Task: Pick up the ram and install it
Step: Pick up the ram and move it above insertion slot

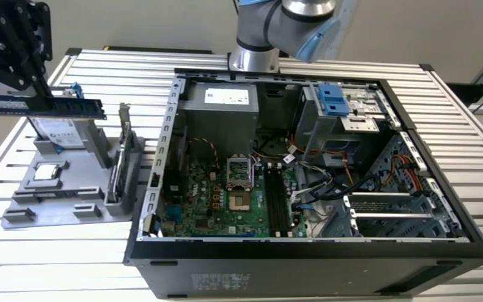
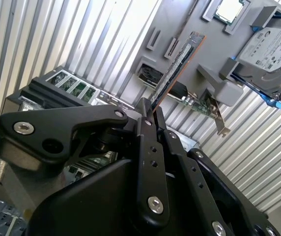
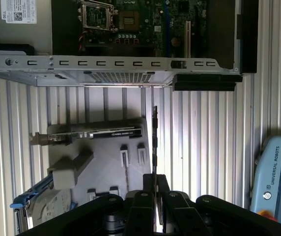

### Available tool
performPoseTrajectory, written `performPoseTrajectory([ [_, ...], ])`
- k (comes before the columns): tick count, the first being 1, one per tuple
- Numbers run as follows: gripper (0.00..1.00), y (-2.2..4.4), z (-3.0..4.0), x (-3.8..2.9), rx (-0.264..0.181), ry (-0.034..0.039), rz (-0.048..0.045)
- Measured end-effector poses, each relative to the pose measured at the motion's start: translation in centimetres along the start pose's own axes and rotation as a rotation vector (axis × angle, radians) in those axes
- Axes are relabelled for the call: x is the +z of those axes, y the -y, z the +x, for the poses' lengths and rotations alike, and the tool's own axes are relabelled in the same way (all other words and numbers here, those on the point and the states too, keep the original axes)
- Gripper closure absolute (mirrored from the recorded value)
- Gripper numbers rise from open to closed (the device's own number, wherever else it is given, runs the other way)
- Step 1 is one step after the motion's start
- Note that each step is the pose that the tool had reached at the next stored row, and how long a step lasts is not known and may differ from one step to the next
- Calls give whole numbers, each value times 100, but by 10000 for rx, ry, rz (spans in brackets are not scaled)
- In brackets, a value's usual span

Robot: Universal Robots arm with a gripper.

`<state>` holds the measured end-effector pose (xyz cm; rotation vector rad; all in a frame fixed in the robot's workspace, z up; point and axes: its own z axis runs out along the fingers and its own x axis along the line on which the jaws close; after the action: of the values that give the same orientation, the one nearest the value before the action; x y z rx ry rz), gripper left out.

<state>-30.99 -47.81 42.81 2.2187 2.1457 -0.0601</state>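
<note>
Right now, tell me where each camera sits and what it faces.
Exterior view: above the table, looking down into the open computer case; the arm and gripper holding the ram show.
First wrist view: behind the gripper, facing the case past the edge-on ram.
Second wrist view: behind the gripper, facing the gray holder.
Both wrist views share the gripped ram.

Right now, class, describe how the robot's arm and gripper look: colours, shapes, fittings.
The arm is silver-grey and tubular, with a rounded joint and light blue cap. The gripper is matte black: hinged link bars with silver screws, narrowing to two slim fingers.
</note>
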Motion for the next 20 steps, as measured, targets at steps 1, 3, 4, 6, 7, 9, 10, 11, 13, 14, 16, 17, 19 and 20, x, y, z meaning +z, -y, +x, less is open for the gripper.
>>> performPoseTrajectory([
  [1, 100, -8, 0, -1, 0, 1, 0],
  [3, 100, -25, 0, -4, 0, 0, 0],
  [4, 100, -32, 1, -4, 0, 0, 0],
  [6, 100, -46, 1, -6, 0, 0, 0],
  [7, 100, -53, 1, -8, 0, 0, 0],
  [9, 100, -66, 1, -11, -1, 1, 1],
  [10, 100, -71, 1, -12, 0, 1, 1],
  [11, 100, -78, 2, -12, 0, 0, 0],
  [13, 100, -89, 2, -14, 0, 0, 0],
  [14, 100, -95, 2, -16, 1, 0, 0],
  [16, 100, -105, 2, -18, 0, 0, 0],
  [17, 100, -111, 2, -19, 0, 0, 0],
  [19, 100, -122, 2, -21, 0, 0, 0],
  [20, 100, -128, 3, -23, 1, 0, 0],
])
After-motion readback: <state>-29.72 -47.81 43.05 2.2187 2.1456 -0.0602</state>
